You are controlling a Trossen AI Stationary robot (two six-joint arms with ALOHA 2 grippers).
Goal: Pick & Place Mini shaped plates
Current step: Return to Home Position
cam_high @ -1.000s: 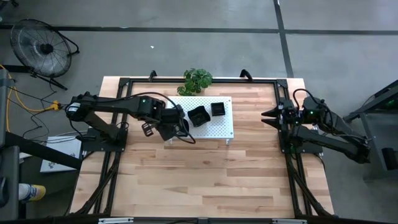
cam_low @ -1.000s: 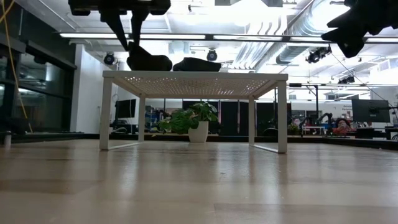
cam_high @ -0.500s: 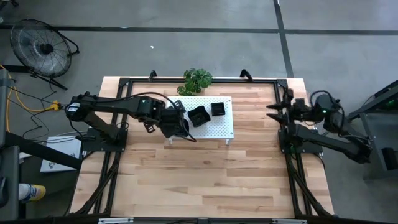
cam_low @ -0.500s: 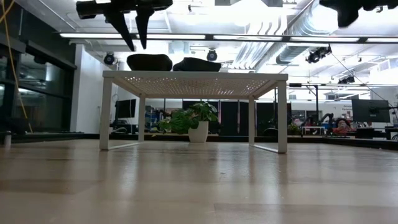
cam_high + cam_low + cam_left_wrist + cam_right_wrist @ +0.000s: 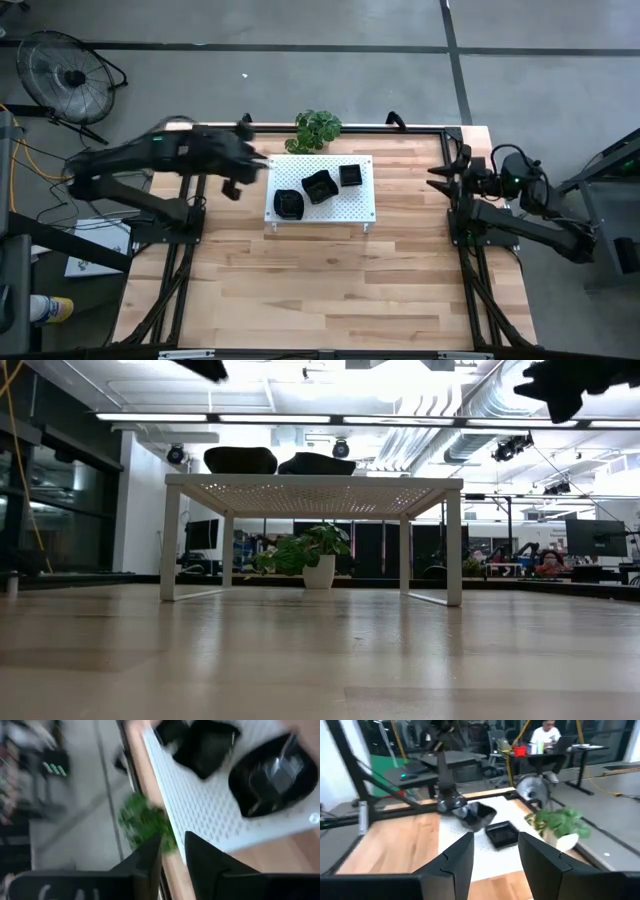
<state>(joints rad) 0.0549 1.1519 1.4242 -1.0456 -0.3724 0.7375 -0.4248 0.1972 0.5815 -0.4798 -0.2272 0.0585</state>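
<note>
Status: placement work appears complete, and only the arms' parking appears to remain.

Directions are read off the high view, with the potted plant (image 5: 318, 128) at the table's 12 o'clock edge.

1. Task items. The mini shaped plates (image 5: 240, 459) sit in black piles on top of the white perforated shelf (image 5: 350, 205), which stands on the 12 o'clock half of the table (image 5: 320, 290). Three piles show: the 7 o'clock pile (image 5: 288, 203), the centre pile (image 5: 319, 185) and the 1 o'clock pile (image 5: 351, 176). The piles lie close together. How many plates each holds cannot be told. No black dish shows on the bare wood anywhere in the high view.

2. Left gripper (image 5: 233, 186). It hangs at 9 o'clock of the shelf, clear of the board and touching no pile. In its wrist view the left gripper (image 5: 172, 852) has its fingers (image 5: 147, 857) parted by a narrow gap, with nothing between them.

3. Right gripper (image 5: 440, 178). It waits at 3 o'clock, well apart from the shelf, near the table's edge. The wrist view shows its fingers (image 5: 457, 855) partly open and empty.

4. Surroundings. A person sits at a desk in the room beyond, far from the work.

5. Judgement. With both pincers empty and nothing left on the wood, no plate seems to await pickup. What is left, as far as can be judged, is for both arms to settle at rest.
</note>
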